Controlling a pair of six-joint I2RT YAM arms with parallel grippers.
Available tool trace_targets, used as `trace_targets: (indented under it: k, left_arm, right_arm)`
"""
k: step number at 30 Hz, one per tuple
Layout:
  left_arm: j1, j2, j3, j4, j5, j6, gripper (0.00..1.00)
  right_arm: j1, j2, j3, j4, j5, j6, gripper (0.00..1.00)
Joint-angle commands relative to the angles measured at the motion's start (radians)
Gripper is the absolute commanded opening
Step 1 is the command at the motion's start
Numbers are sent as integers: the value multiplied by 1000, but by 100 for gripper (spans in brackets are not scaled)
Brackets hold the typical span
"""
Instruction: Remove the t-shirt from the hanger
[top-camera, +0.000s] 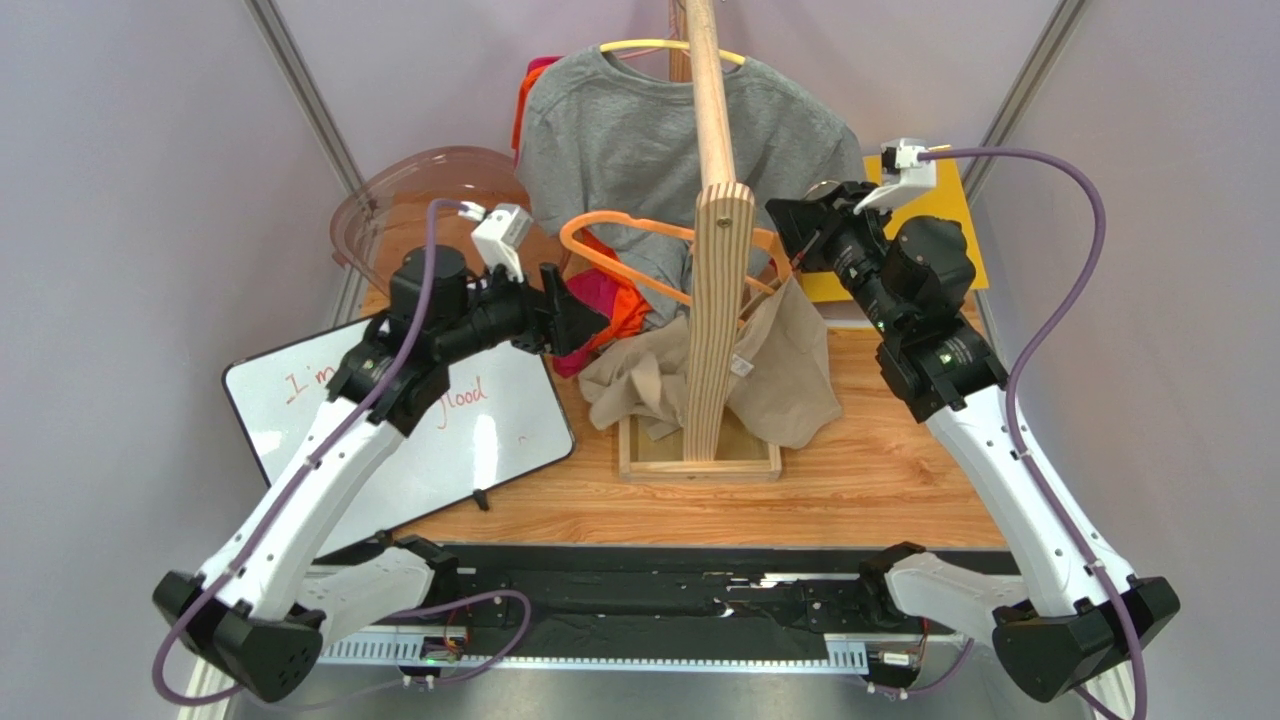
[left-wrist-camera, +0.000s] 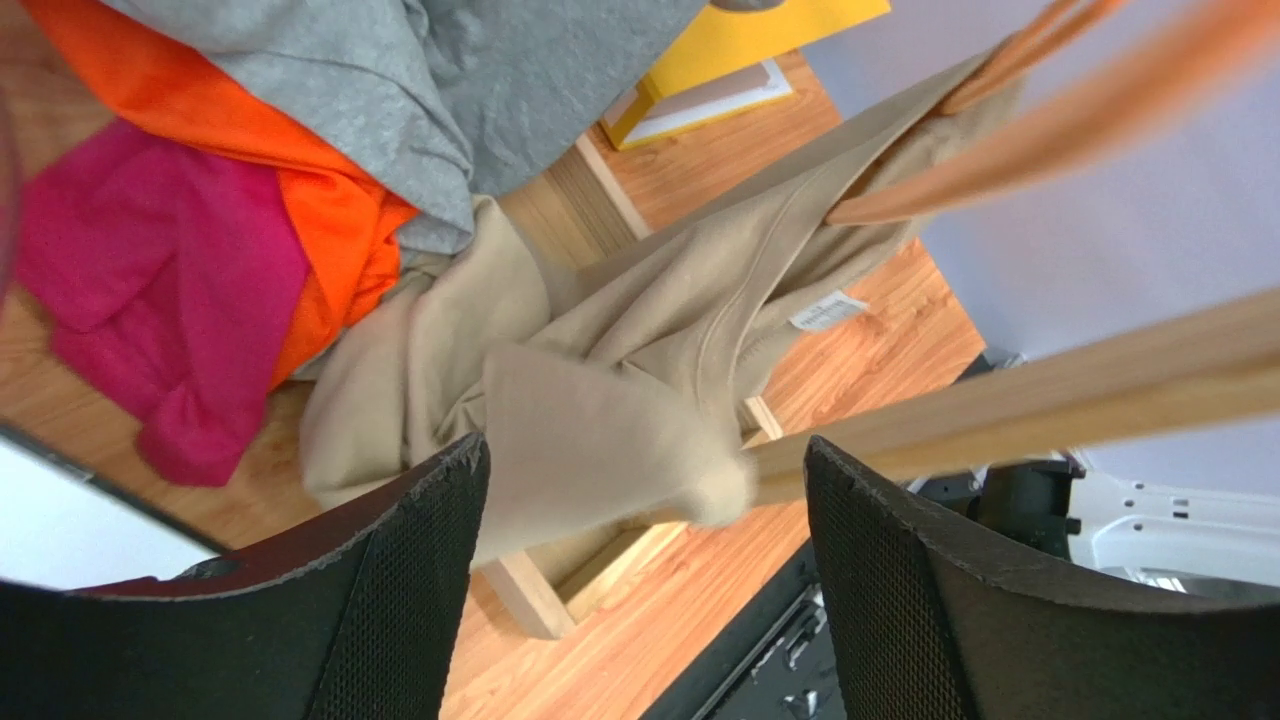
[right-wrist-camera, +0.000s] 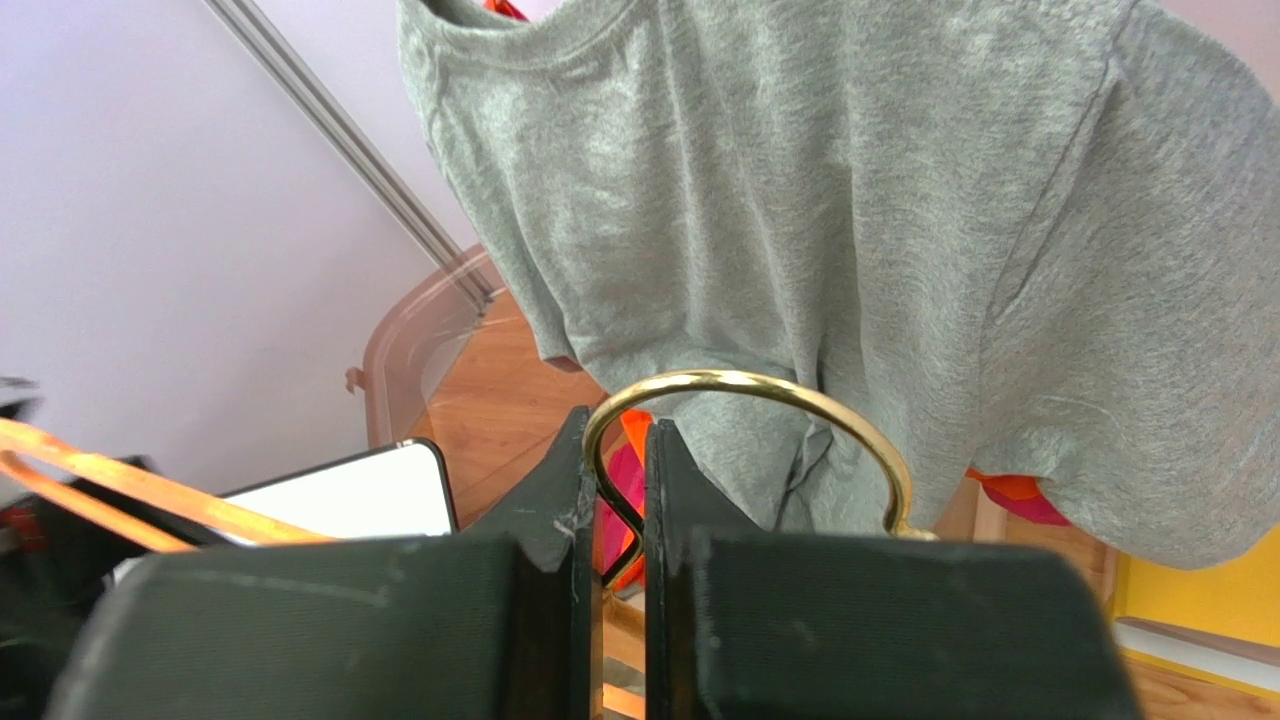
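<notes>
**T-shirt mostly off the hanger**

Our left gripper stands wide apart, grasping nothing. The shirt slumps just ahead of it, against the wooden stand. Our right gripper is clenched on the hanger's metal hook. One fold seems caught on the hanger's end, so we judge that freeing it is what's left.

We are seeing a plain beige t-shirt at the pale wooden stand, an orange hanger beside it, a grey t-shirt behind it, and a magenta cloth left of it.
</notes>
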Motion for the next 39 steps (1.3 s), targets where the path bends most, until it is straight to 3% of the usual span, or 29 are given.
trace_targets:
  k: [1,5,10,16,19,28,34,39]
  left_arm:
    - [-1,-141,90,-119,-65,94,82]
    - [-1,-183,208,-216,-57,135,84]
    - [-1,-125,376,-241,10,181,86]
    - [-1,113,634,-368,211,214,86]
    - [-17,224,661,-368,300,198,85]
    - [-149,287,621,-400,210,275,86]
    - [-165,265,613,-384,112,261,86]
    - [-166,299,729,-402,93,227,87]
  right_arm:
    - [-5,11,64,5,-39,-50,0]
    - [-5,12,60,12,-133,-81,0]
    - [-4,32,66,28,-253,-83,0]
    - [-4,35,69,28,-307,-51,0]
    - [-2,38,78,5,-312,-51,0]
    - [11,44,84,-24,-358,-57,0]
    - [53,54,89,-76,-319,-129,0]
    - [64,27,67,-92,-296,-158,0]
